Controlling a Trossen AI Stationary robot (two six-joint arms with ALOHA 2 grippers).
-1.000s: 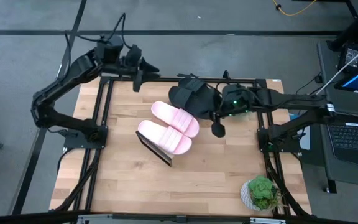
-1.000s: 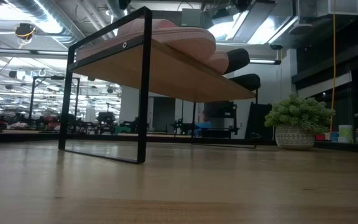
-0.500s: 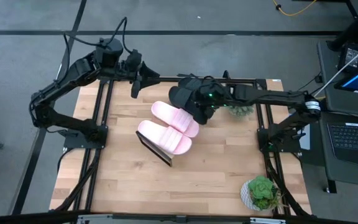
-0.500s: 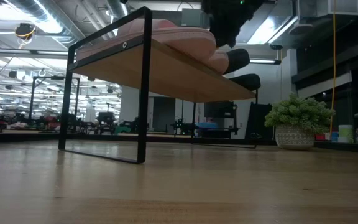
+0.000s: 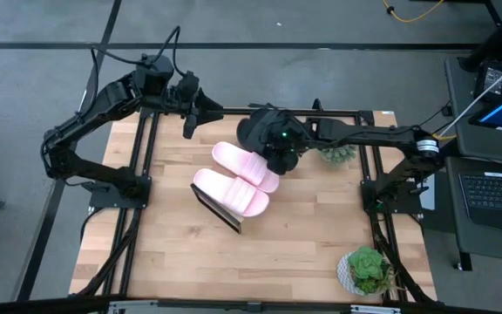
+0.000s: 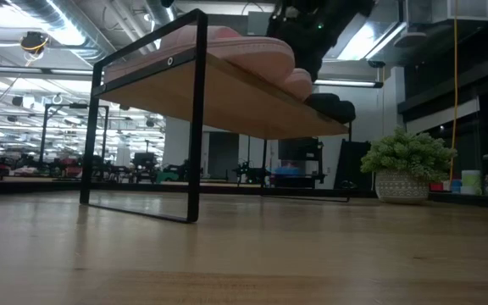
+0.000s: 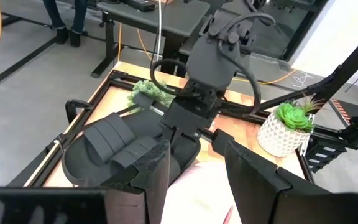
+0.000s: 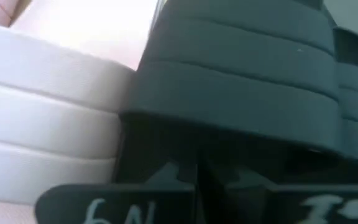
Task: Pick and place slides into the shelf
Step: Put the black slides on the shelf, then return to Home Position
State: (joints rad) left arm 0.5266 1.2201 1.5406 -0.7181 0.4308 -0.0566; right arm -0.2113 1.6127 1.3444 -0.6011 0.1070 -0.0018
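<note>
Reaching across the far side of the shelf (image 5: 220, 212), the right hand (image 5: 281, 157) sat down on the black slides (image 5: 260, 131), beside the two pink slides (image 5: 238, 179) lying on the slanted board. Its wrist view was filled by a black strap (image 8: 241, 81) next to a pink one; grip could not be told. Left hand (image 5: 190, 118) hovered at the far-left edge of the worktop (image 5: 234, 262), fingers (image 7: 154, 168) spread, holding nothing. Potted plant (image 5: 369, 270) stood at the near-right corner.
</note>
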